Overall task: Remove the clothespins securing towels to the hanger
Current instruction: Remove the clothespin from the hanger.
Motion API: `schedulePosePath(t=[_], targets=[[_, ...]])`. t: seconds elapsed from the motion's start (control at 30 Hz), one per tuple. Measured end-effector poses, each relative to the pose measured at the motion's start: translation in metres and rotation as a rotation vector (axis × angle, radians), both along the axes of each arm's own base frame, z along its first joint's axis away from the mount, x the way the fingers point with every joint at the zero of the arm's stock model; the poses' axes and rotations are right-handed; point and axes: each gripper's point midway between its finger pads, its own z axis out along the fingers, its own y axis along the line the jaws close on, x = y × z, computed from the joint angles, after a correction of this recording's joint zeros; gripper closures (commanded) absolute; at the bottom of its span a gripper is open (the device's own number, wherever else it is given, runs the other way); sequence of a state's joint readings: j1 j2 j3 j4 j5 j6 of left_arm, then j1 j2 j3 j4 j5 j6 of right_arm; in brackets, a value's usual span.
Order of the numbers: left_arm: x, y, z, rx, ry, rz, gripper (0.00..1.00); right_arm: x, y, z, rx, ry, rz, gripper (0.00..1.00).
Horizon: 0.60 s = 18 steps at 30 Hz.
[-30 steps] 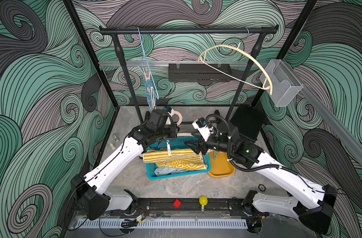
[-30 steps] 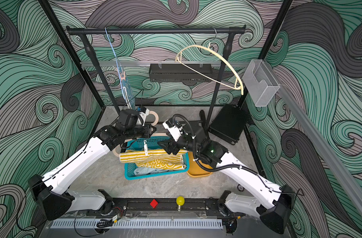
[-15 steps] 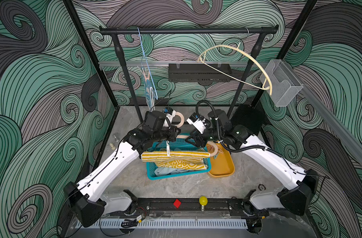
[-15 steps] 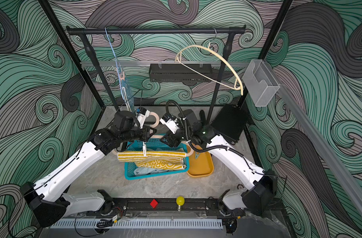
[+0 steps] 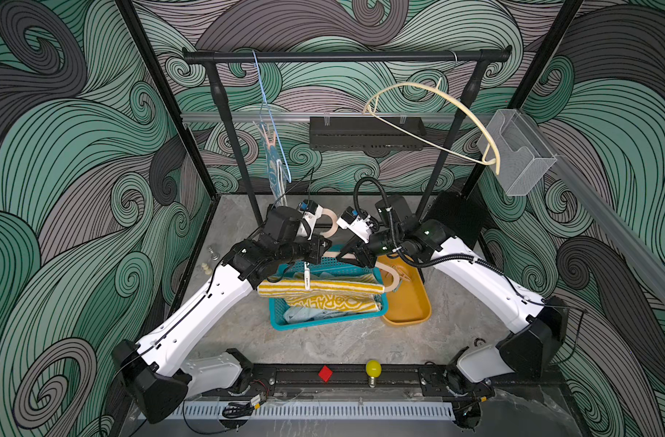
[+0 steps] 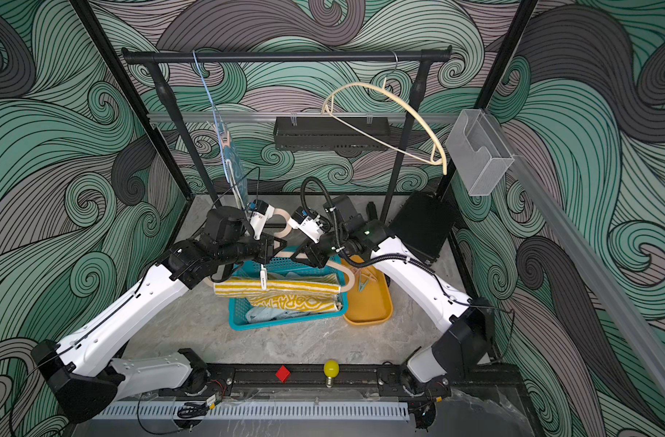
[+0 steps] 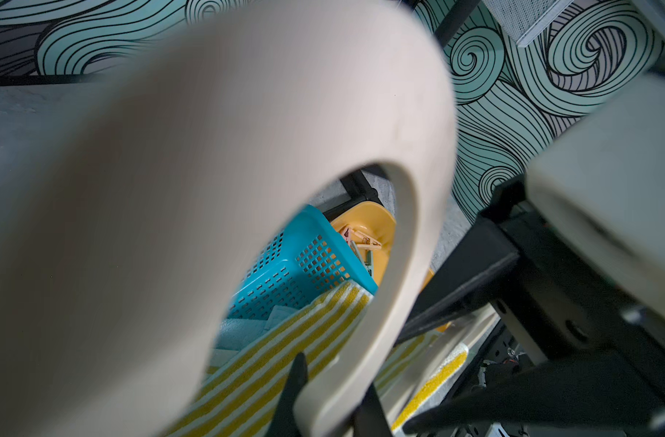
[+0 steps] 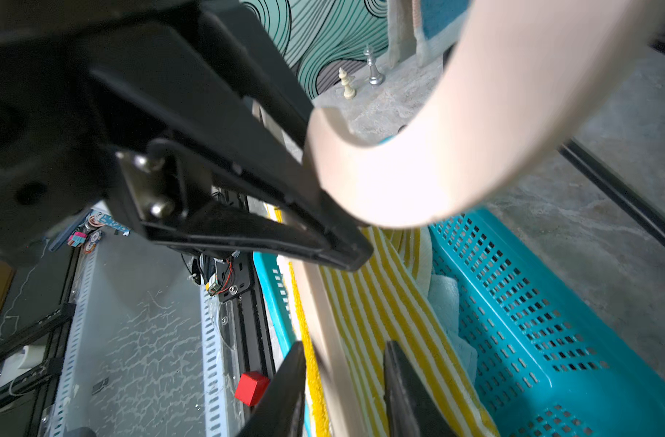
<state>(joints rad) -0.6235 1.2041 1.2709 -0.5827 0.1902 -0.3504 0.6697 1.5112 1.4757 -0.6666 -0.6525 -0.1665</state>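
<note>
My left arm (image 5: 209,302) rises from the near left corner of the surface (image 5: 323,340) and slopes inward. Its wrist is tipped down at a slant and points right, above the far rim of the teal basket (image 5: 276,321). My left jaws are pinched on the neck of the beige hanger (image 7: 285,113) just below its hook. The wood fills the left wrist view and runs down between my two black fingers (image 7: 295,386).

My right arm (image 5: 482,280) comes from the near right corner in the same way, with the forearm climbing inward and the wrist tipped down and to the left. My right jaws straddle the hanger's right shoulder, a finger (image 8: 285,389) on either side of the wood. The gap is narrow, but I cannot tell whether they press on it.

The hanger sits roughly level over the basket, which stands mid-surface. The yellow-and-white striped towel (image 5: 323,288) is folded over its bar, and its lower end lies in the basket beside a pale-blue towel (image 5: 304,314). One white clothespin (image 5: 306,273) stands upright on the bar and pins the striped towel near its left end, just beside my left wrist.

More clothespins (image 6: 364,282) lie in the yellow tray (image 5: 406,314), which touches the basket's right side. At the far edge a teal-blue towel (image 5: 276,166) hangs below the black rail (image 5: 342,56) with a pinkish clothespin (image 5: 265,137) on it.
</note>
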Motion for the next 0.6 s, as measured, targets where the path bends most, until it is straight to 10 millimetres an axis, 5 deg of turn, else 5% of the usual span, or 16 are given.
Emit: schedulePosePath(t=[0.1,0.23,0.33,0.6], targets=[[0.000,0.002,-0.005,0.015,0.000,0.000,1.00,-0.006,0.003,0.003,0.015,0.029,0.032,1.00],[-0.001,0.002,-0.002,0.010,-0.005,0.001,0.59,-0.009,0.003,0.003,0.031,0.057,0.052,1.00],[-0.004,0.005,0.003,-0.003,-0.012,0.009,0.42,-0.007,0.002,-0.001,0.024,0.072,0.050,1.00],[-0.028,0.033,0.024,-0.026,-0.062,0.062,0.41,-0.007,0.000,0.001,0.061,0.116,0.076,1.00]])
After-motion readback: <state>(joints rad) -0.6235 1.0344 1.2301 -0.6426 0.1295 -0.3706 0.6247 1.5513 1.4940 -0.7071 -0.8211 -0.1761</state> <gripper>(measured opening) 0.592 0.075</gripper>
